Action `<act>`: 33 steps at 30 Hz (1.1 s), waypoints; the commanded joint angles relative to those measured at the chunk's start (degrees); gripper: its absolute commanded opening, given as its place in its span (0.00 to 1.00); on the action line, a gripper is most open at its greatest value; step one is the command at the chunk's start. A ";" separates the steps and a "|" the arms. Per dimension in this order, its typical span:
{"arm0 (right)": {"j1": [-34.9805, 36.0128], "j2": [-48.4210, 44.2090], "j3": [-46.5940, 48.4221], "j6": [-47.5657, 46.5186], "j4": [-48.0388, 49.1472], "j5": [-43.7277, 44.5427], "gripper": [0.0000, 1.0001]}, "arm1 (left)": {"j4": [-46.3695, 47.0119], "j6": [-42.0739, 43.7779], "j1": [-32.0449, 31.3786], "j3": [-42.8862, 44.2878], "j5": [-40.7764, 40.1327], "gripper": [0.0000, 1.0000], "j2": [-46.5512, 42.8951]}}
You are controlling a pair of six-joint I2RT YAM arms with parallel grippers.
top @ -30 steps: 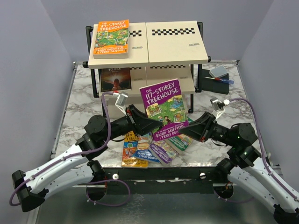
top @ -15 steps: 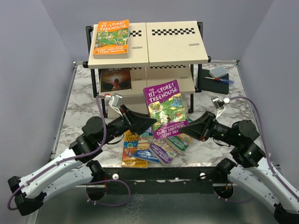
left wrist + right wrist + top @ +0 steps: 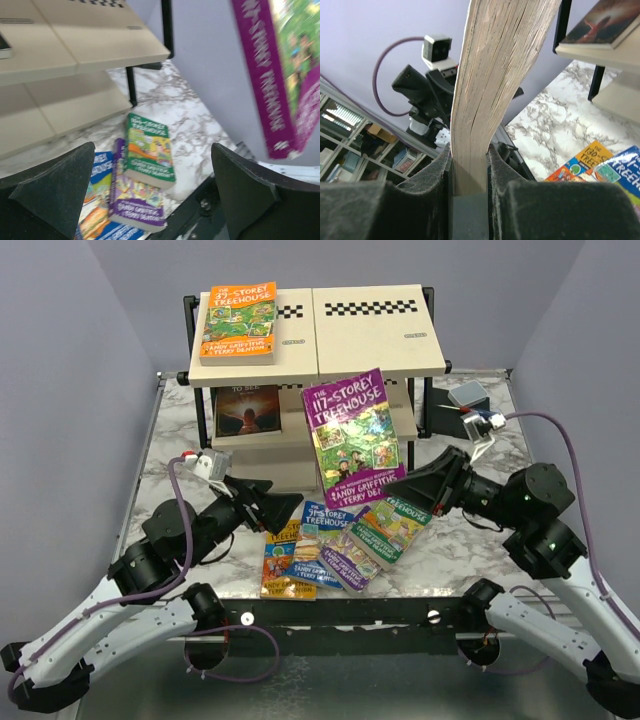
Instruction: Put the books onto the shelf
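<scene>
My right gripper (image 3: 408,489) is shut on the lower corner of a purple "117-Storey Treehouse" book (image 3: 355,437) and holds it in the air in front of the shelf (image 3: 370,335). In the right wrist view the book's page edge (image 3: 495,75) rises from between the pads. My left gripper (image 3: 283,505) stands open and empty, apart from that book and over the pile of books (image 3: 340,545) on the table. A green book (image 3: 150,150) and a purple one (image 3: 135,197) lie below its fingers (image 3: 55,185). An orange book (image 3: 238,322) lies on the top board and a dark book (image 3: 247,410) on the middle tier.
A small dark box with a grey top (image 3: 462,405) stands at the shelf's right, with a blue and red pen-like thing (image 3: 482,413) on it. The marble table (image 3: 180,460) is closed in by grey walls on both sides.
My left gripper has opened, let go of the purple book and drawn back to the left. My right gripper has lifted the book higher and toward the shelf.
</scene>
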 commanded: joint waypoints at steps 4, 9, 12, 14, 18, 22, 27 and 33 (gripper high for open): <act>0.00 8.36 14.69 -2.94 -0.38 5.02 0.00 | -11.35 9.00 0.10 1.99 -4.75 0.99 -1.57; -0.01 15.86 24.52 -1.57 -3.86 11.50 0.00 | -11.59 10.96 0.10 0.79 -2.65 0.99 -1.81; -0.01 20.87 29.82 0.03 -5.25 12.78 0.00 | -11.59 11.46 0.10 -0.29 -2.52 0.99 -1.66; -0.01 24.38 33.67 0.68 -6.27 13.50 0.00 | -11.37 11.62 0.03 -1.16 -2.36 0.99 -1.82; -0.01 31.12 40.64 1.25 -7.89 14.98 0.01 | -10.53 11.87 0.11 -2.87 -1.30 0.99 -2.07; -0.01 36.80 47.15 2.52 -9.43 16.50 0.01 | -10.10 12.27 0.07 -3.39 -0.74 0.99 -2.07; -0.93 43.39 56.34 3.89 -13.10 17.55 0.01 | -9.84 12.19 0.10 -3.99 -0.52 0.99 -2.78; -3.45 50.09 63.44 7.10 -14.42 14.12 0.01 | -9.78 12.13 0.02 -4.22 -0.65 0.99 -3.26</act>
